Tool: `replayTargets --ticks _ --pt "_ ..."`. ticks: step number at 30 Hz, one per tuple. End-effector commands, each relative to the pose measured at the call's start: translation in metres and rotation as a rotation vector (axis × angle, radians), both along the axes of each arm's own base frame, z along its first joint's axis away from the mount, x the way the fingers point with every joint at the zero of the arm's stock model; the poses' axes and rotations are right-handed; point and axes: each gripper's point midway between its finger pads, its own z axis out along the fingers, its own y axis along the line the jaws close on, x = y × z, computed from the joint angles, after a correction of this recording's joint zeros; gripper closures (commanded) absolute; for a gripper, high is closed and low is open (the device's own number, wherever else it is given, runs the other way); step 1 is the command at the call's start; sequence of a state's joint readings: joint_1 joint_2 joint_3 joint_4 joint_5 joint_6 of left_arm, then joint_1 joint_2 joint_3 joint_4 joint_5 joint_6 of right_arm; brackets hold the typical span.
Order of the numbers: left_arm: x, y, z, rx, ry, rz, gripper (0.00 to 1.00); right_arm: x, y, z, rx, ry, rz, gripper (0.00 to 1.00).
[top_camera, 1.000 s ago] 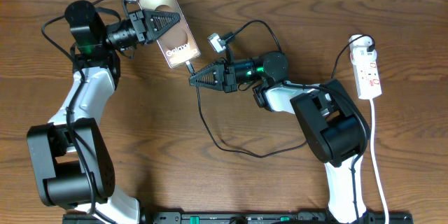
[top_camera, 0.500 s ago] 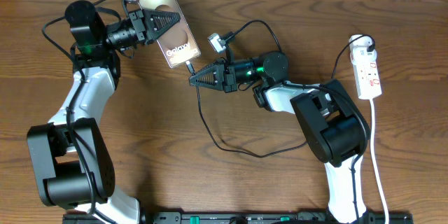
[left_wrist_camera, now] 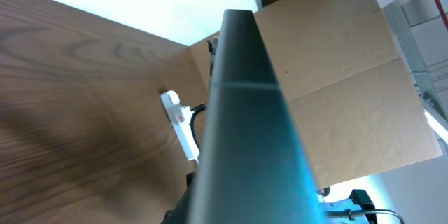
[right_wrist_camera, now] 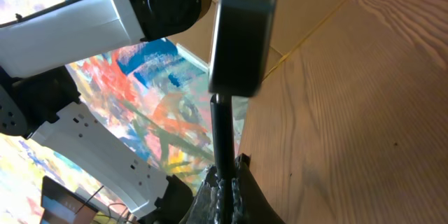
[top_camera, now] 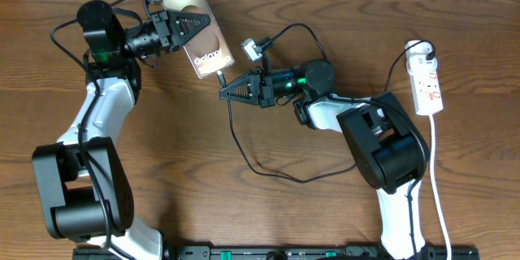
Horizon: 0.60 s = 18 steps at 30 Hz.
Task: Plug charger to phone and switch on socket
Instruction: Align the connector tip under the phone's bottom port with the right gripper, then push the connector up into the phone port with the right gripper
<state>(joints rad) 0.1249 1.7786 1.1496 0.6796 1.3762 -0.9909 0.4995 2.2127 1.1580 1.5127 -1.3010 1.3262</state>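
Observation:
My left gripper [top_camera: 203,26] is shut on the phone [top_camera: 206,45], a brownish slab with "Galaxy" lettering, held tilted above the table's back left. The phone fills the left wrist view as a dark slab [left_wrist_camera: 245,126]. My right gripper [top_camera: 225,91] is shut on the charger's connector end [right_wrist_camera: 222,129]. Its tip touches the phone's lower edge [right_wrist_camera: 238,35]. The black charger cable [top_camera: 244,150] loops over the table to the right arm. The white socket [top_camera: 426,81] lies at the far right, and shows small in the left wrist view [left_wrist_camera: 182,122].
The socket's thick white cord [top_camera: 439,195] runs down the right side toward the front edge. A cardboard box [left_wrist_camera: 336,77] stands beyond the table. The right arm's base [top_camera: 390,154] stands between the cable loop and the socket.
The phone in my left gripper has shifted very slightly. The right gripper and the cable have stayed put.

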Motion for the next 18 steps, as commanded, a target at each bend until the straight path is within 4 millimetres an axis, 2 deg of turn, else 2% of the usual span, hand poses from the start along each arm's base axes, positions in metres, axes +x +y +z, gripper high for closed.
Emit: replayTargets --ticks 1,7,12,18 --pt "-0.007 -0.013 0.006 0.006 -0.035 -0.057 0.93 0.006 0.003 0.007 0.025 0.010 -0.040 0.99" --pt "-0.009 -0.013 0.006 0.011 -0.049 -0.070 0.93 0.005 0.002 0.006 0.019 0.006 -0.028 0.99" --pt "-0.030 -0.018 0.006 0.026 -0.119 -0.194 0.93 0.006 -0.001 0.005 0.016 0.009 -0.030 0.99" --pt "-0.034 -0.019 0.006 0.026 -0.126 -0.220 0.92 0.008 0.000 0.006 0.018 0.018 -0.037 0.99"
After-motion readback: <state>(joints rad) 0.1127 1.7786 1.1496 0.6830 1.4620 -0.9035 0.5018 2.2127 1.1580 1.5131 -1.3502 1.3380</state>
